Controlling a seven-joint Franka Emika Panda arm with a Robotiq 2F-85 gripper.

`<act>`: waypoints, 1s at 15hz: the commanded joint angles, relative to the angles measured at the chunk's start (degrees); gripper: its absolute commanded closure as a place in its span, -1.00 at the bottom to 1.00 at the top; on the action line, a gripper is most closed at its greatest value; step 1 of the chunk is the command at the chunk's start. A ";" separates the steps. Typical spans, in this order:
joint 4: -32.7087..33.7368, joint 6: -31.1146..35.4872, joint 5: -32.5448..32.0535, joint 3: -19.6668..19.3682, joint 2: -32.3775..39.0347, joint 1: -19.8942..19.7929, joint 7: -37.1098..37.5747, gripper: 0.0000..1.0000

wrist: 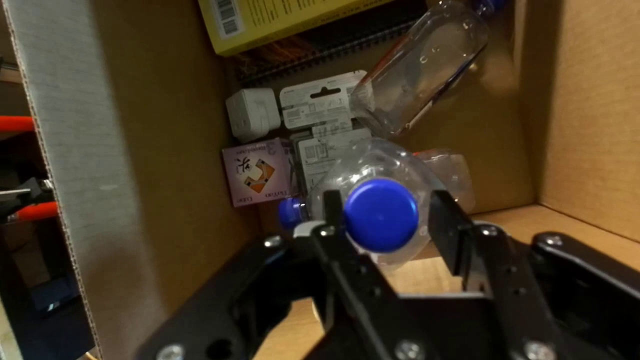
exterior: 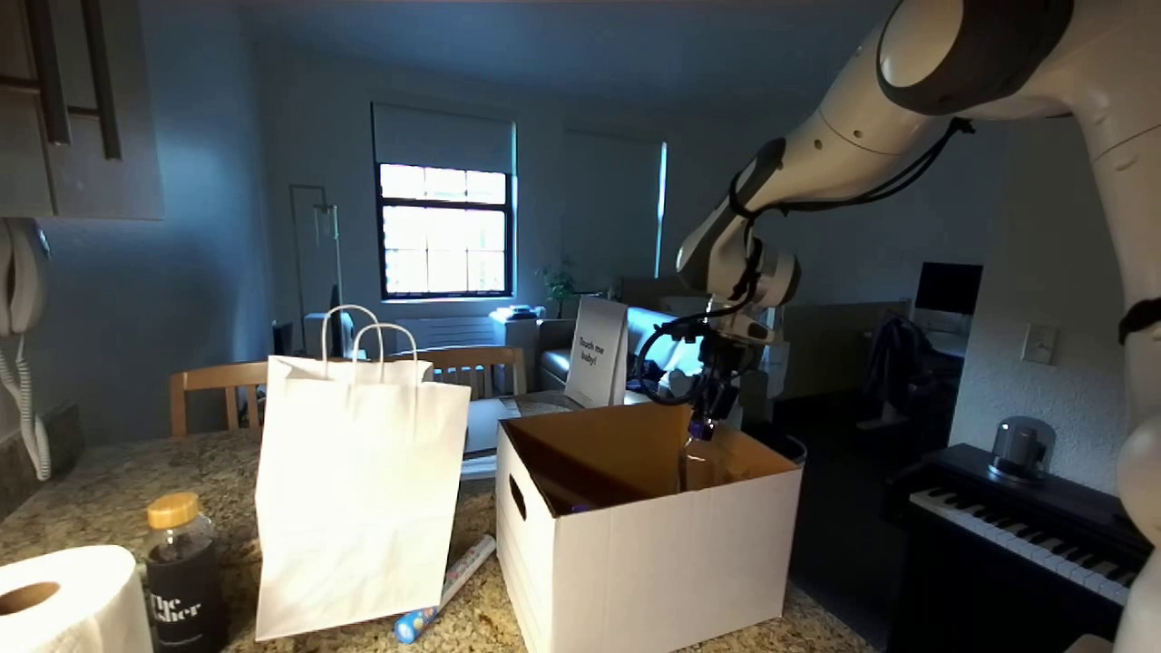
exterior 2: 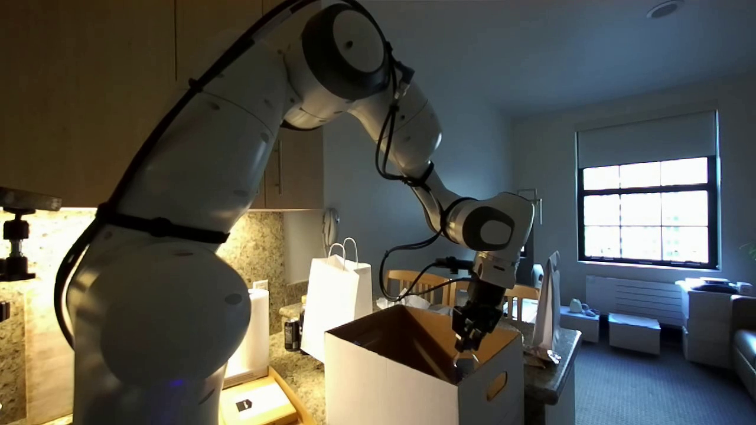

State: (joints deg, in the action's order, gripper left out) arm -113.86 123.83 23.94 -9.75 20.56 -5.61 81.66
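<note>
Gripper (wrist: 388, 211) with fingers (wrist: 450, 235) parted on either side of the blue cap (wrist: 381, 215) of an upright clear bottle (exterior: 698, 463), inside the white box (exterior: 671, 567) on the worktop (exterior: 109, 476); deeper within, a second bottle (wrist: 422, 70) and a lilac carton (wrist: 257, 172); near the box, a white paper bag (exterior: 358, 494).

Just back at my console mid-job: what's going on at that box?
The robot's gripper is at the mouth of a white cardboard box, its jaws on either side of the blue cap of a clear bottle. The bottle is roughly upright. In the wrist view a gap shows beside the cap, so it isn't gripped. Another clear bottle, a yellow package and a small pink box lie lower down; a white paper bag stands beside the cardboard box.
</note>
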 commanded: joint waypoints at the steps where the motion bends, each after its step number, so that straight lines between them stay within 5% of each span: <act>1: -2.96 1.24 3.32 0.46 -1.97 -1.85 -0.82 -0.58; 4: -4.28 1.51 5.11 0.44 -3.88 -2.37 -1.34 -0.96; 15: -15.36 1.65 0.12 3.74 -21.06 1.98 -0.38 -1.00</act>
State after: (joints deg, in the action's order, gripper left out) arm -122.67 124.07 26.65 -7.35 6.46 -5.16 79.93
